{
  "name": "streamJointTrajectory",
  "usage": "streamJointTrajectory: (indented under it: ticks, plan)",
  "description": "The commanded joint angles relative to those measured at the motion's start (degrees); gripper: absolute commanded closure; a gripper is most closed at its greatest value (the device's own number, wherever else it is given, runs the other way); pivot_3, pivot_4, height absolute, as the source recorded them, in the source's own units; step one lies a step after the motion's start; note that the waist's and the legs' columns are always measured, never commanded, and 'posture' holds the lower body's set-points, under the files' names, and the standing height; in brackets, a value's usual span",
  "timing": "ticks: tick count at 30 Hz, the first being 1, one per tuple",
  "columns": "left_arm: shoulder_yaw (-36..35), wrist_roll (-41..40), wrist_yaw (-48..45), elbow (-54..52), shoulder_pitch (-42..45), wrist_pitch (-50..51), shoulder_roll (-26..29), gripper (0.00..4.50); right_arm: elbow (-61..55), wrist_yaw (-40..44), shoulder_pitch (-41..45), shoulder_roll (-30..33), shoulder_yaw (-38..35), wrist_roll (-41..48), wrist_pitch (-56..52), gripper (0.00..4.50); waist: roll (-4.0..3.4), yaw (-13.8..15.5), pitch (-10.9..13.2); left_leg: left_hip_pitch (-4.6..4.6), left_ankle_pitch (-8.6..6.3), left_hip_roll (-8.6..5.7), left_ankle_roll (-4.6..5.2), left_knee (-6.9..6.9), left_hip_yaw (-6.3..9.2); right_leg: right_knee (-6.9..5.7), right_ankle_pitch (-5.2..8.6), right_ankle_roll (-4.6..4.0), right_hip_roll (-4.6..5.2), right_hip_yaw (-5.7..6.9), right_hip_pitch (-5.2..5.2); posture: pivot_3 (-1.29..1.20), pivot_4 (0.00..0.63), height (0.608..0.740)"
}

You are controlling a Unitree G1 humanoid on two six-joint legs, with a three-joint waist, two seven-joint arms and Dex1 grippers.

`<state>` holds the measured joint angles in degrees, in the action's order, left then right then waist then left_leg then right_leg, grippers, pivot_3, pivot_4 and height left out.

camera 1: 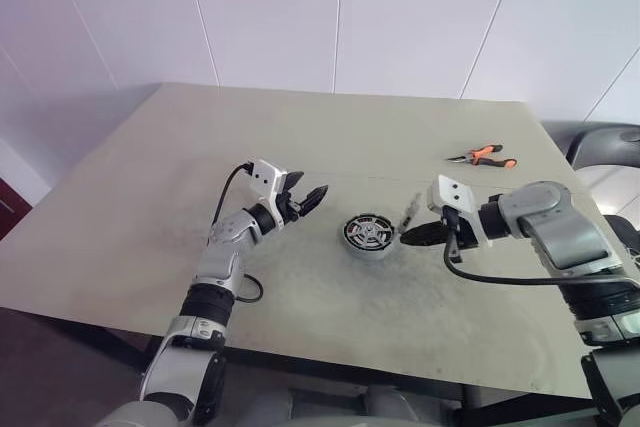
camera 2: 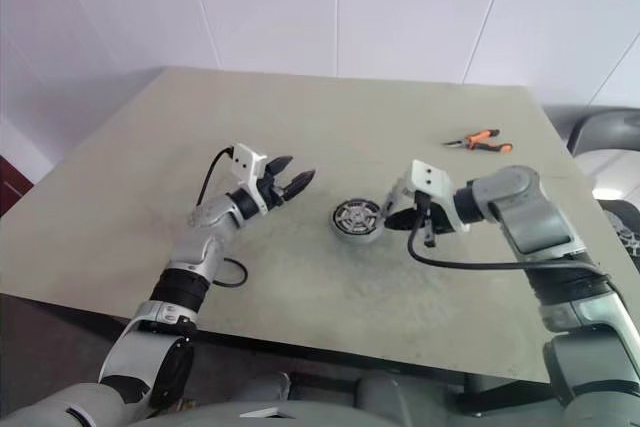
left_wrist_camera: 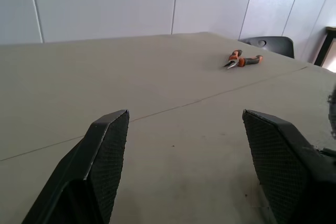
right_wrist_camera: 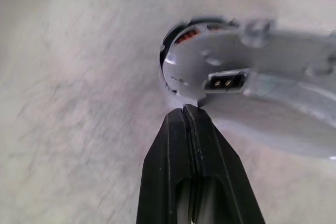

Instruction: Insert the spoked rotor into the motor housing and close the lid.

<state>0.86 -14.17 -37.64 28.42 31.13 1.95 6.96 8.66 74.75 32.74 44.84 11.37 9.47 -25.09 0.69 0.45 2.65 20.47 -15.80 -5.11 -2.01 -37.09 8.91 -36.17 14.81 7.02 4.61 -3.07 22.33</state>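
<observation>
The motor housing [camera 1: 367, 234] is a short round drum resting on the table at its middle. A shiny spoked rotor [camera 2: 357, 215] appears to lie in its top, inside a dark rim. My right gripper [camera 1: 404, 238] is shut with nothing in it, its tips at the drum's right side. In the right wrist view the shut fingertips [right_wrist_camera: 189, 109] meet the pale silvery wall of the housing [right_wrist_camera: 210, 61], where a bit of copper winding shows. To the left of the housing my left gripper [camera 1: 310, 192] hovers open and empty, apart from it. The lid stands open at the housing's right side.
Orange-handled pliers [camera 1: 483, 156] lie at the table's far right. A dark chair [camera 1: 600, 142] stands past the right edge. A thin seam line [left_wrist_camera: 210, 95] crosses the tabletop [camera 1: 200, 147], and a black cable loops under my left forearm.
</observation>
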Motion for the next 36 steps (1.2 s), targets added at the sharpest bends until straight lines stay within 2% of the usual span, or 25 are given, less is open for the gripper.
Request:
streamJointTrajectory:
  ticks: [1, 7, 13, 24, 28, 36]
  plan:
    - [0.2, 0.2, -0.5, -2.3, 0.3, -0.2, 0.1, 0.83, 4.4, -5.8, 4.1, 0.6, -0.6, -5.2, 4.9, 4.49, 0.0, 0.3, 0.0, -0.01, 0.0, -0.01, 0.0, -0.02, 0.0, -0.01, 0.0, 0.0, 0.0, 0.0, -0.01, 0.0, 0.0, 0.74]
    - [0.4, 0.1, -0.8, -2.3, 0.3, 0.0, 0.3, 0.83, 8.7, -6.4, 5.9, 0.3, -1.7, -5.8, 7.9, 4.49, 0.01, 0.3, 0.0, 0.06, 0.0, -0.04, 0.01, 0.04, 0.0, 0.05, 0.0, 0.0, 0.03, 0.01, 0.04, 0.0, 0.0, 0.74]
    - [0.7, 0.3, -0.9, -2.5, 0.1, 0.1, 0.2, 0.83, 13.8, -8.1, 6.0, 3.3, 1.2, -12.4, 12.2, 4.49, 0.0, 0.3, 0.0, 0.04, -0.01, -0.05, 0.01, 0.07, -0.02, 0.04, 0.0, -0.01, 0.02, 0.0, 0.05, 0.0, 0.0, 0.74]
    - [0.9, 0.7, -1.3, -2.8, 0.0, 0.5, -0.2, 0.83, 19.7, -20.4, 9.9, -5.0, -2.7, -12.1, 20.4, 4.49, -0.01, 0.2, 0.0, -0.01, 0.0, -0.04, 0.0, 0.05, -0.25, -0.01, -0.01, -0.01, -0.01, -0.06, 0.04, 0.0, 0.0, 0.74]
    - [0.9, 0.8, -1.4, -2.8, 0.0, 0.6, -0.2, 0.83, 16.1, -17.0, 7.9, -8.3, -4.9, -6.0, 14.7, 4.49, -0.01, 0.3, 0.0, 0.01, 0.0, -0.04, 0.0, 0.06, -0.22, 0.02, -0.01, -0.02, 0.01, -0.07, 0.05, 0.0, 0.0, 0.74]
    - [0.7, 0.9, -1.4, -3.0, -0.1, 0.8, -0.1, 0.83, 11.8, -11.7, 5.7, -6.9, -5.4, -2.0, 8.4, 4.49, -0.02, 0.2, 0.0, -0.01, 0.0, -0.06, 0.01, 0.05, -0.14, 0.0, -0.01, -0.02, 0.01, -0.07, 0.04, 0.0, 0.0, 0.74]
